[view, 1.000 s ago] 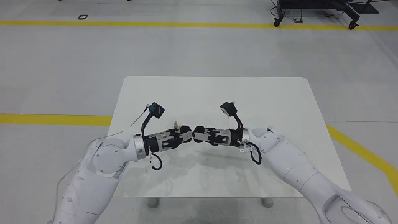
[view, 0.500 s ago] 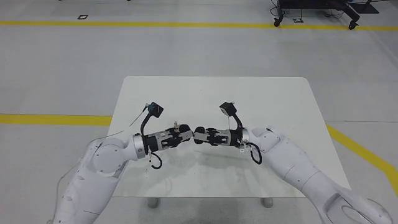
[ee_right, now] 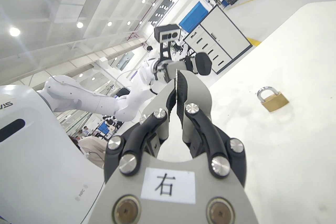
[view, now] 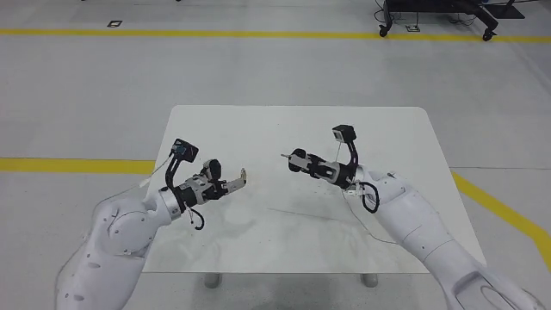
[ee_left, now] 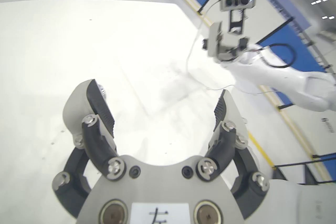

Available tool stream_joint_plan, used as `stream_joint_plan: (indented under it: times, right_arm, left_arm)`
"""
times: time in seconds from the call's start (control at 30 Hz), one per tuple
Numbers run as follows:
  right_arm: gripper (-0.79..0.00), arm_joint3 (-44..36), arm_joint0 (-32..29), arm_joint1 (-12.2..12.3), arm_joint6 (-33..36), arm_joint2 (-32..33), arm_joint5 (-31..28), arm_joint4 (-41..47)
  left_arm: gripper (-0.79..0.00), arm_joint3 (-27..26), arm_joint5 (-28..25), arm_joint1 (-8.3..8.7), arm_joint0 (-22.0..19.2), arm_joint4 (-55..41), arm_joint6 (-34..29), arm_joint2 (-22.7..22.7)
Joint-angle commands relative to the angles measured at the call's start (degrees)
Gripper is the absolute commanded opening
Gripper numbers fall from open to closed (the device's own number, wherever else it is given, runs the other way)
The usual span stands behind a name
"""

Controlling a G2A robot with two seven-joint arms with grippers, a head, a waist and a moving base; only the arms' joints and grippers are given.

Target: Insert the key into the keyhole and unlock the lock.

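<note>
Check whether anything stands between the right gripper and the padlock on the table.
Nothing visible does. The padlock lies by itself on the white table, ahead of the shut right gripper. The open left gripper holds nothing and hangs off to one side of that stretch.

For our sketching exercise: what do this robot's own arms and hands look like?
The left arm and right arm have white shells, black wrist sections and looping black cables. The left hand and right hand each have a grey plate, silver screws, black links and two pale fingers with black ribbed pads. A white label on each bears one black character.
</note>
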Motion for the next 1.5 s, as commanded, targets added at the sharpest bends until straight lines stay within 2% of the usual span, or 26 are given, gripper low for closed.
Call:
stream_joint_plan:
  times: [0.0, 0.2, 0.43, 0.47, 0.57, 0.83, 1.03, 1.17, 1.2, 1.23, 1.47]
  right_arm:
    - [-0.785, -0.63, -0.80, -0.23, -1.26, 1.36, 0.00, -1.62]
    - [-0.785, -1.06, -1.37, -0.44, -2.01, 2.23, 0.00, -2.75]
    - [-0.785, -1.06, -1.37, -0.44, -2.01, 2.23, 0.00, -2.75]
    - [-0.785, -1.06, -1.37, -0.44, -2.01, 2.23, 0.00, -2.75]
    - [-0.785, -1.06, -1.37, -0.44, -2.01, 2.23, 0.00, -2.75]
    - [-0.785, -1.06, -1.37, -0.44, -2.01, 2.23, 0.00, -2.75]
    - [-0.785, -1.06, -1.37, -0.44, -2.01, 2.23, 0.00, -2.75]
    - [-0.785, -1.06, -1.37, -0.44, -2.01, 2.23, 0.00, -2.75]
    - [-0.785, -1.06, -1.37, -0.44, -2.01, 2.23, 0.00, -2.75]
    - [-0.785, -1.06, -1.37, -0.44, -2.01, 2.23, 0.00, -2.75]
    - [-0.785, -1.06, -1.37, -0.44, -2.01, 2.23, 0.00, -2.75]
  left_arm:
    - [0.000, -0.91, 2.17, -0.08, 0.81, 8.58, 2.05, 1.66]
    - [0.000, 1.82, 9.22, -1.01, -1.81, 26.36, 6.73, 9.59]
    - [0.000, 9.56, 15.18, -2.81, -7.75, 33.27, 9.39, 17.18]
    - [-0.028, 10.43, 15.65, -3.06, -8.23, 33.44, 9.91, 17.99]
    - [-0.252, 12.59, 16.89, -3.63, -9.70, 33.55, 10.66, 19.30]
    - [-0.388, 16.26, 17.65, -4.63, -12.24, 33.33, 11.62, 21.01]
    - [-0.440, 17.94, 18.38, -5.24, -13.57, 34.11, 12.00, 21.99]
    - [-0.529, 18.87, 19.28, -5.55, -14.15, 33.60, 10.47, 22.06]
    - [-0.585, 19.18, 19.37, -5.62, -14.34, 33.51, 10.01, 22.10]
    - [-0.785, 19.46, 19.47, -5.68, -14.54, 33.67, 9.78, 22.15]
    - [-0.785, 19.81, 19.47, -5.99, -14.64, 34.11, 10.15, 22.08]
